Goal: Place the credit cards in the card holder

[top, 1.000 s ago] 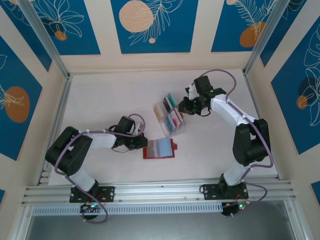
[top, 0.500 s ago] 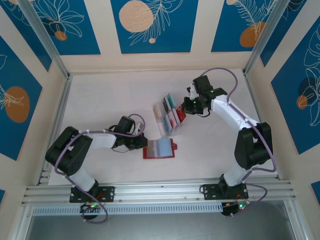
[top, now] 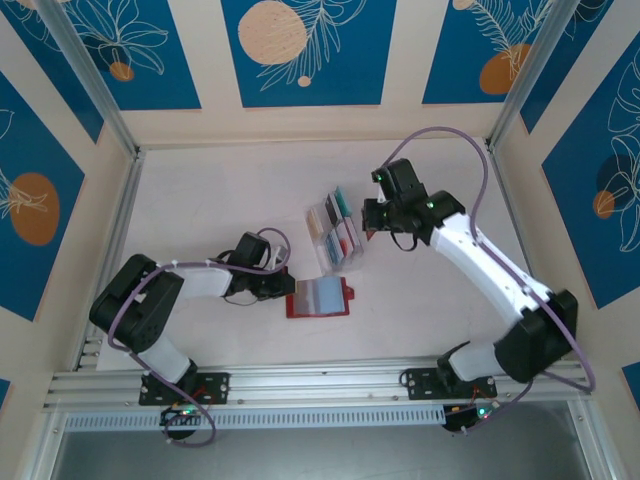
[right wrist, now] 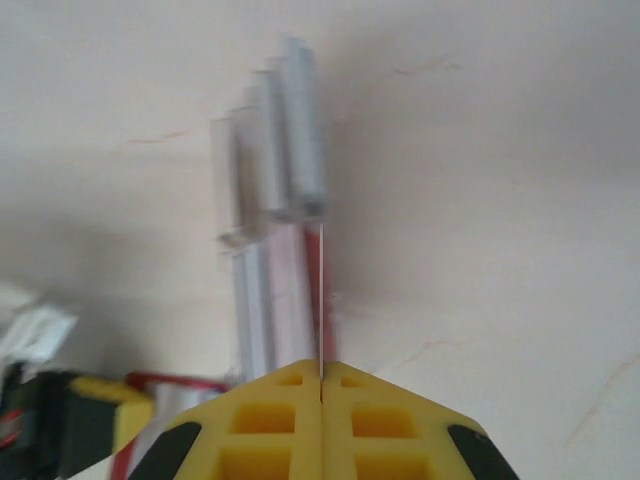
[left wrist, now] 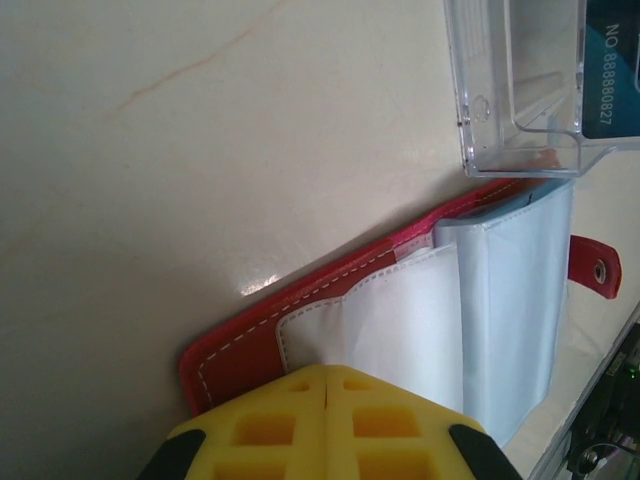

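On the white table [top: 220, 200], the open red folding card holder [left wrist: 250, 335] is pressed by the closed left pincer [left wrist: 328, 388]; over the clear slotted rack [left wrist: 510, 100], a thin plastic card [right wrist: 321, 295] is pinched by the right pincer [right wrist: 321, 374].

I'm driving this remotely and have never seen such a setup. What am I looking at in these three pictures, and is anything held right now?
This is a pair of robot arms, the left arm and the right arm, bolted at the near edge of a table. The overhead picture looks down from behind them; the other two come from a camera on each wrist. On the table lie an open red card holder and a clear plastic rack with more cards standing in it. The left hand is shut, its tip at the holder's edge; whether it pinches or presses, I cannot tell. The right hand is shut on one credit card, seen edge-on as a thin line, by the rack.
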Tool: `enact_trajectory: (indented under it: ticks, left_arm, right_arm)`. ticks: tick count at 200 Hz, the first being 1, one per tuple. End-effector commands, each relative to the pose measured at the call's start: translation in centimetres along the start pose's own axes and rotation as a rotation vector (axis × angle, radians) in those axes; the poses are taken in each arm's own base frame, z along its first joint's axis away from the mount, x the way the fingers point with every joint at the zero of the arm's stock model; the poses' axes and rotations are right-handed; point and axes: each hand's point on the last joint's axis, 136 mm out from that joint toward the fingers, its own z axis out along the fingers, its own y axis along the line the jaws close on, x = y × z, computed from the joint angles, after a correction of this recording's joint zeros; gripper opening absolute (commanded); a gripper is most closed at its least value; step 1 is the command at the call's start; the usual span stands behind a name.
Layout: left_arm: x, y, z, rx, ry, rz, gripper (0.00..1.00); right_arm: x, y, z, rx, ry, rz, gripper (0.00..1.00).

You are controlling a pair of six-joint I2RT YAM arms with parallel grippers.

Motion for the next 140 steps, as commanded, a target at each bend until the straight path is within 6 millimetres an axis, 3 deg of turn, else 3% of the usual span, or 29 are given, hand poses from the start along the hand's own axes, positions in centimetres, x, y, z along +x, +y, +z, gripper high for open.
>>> enact_trajectory:
  ticks: [1, 10, 36, 75, 140]
  left_arm:
    - [2.0, 1.7, -0.2, -0.078, 0.057, -0.001, 0.04]
    - [1.9, 1.7, -0.3, -0.082, 0.057, 0.004, 0.04]
    - [2.0, 1.9, -0.5, -0.095, 0.063, 0.01, 0.04]
    - [2.0, 2.1, -0.6, -0.121, 0.064, 0.028, 0.04]
    - [1.6, 2.6, -0.7, -0.158, 0.062, 0.039, 0.04]
  right_arm:
    - [2.8, 4.1, -0.6, -0.226, 0.034, -0.032, 0.0]
    - [4.4, 5.8, -0.5, -0.325, 0.069, -0.033, 0.01]
    - [8.4, 8.1, 0.7, -0.468, 0.156, -0.026, 0.01]
    - [12.9, 8.7, 4.0, -0.556, 0.287, 0.036, 0.01]
    - [16.7, 8.1, 8.2, -0.546, 0.415, 0.089, 0.0]
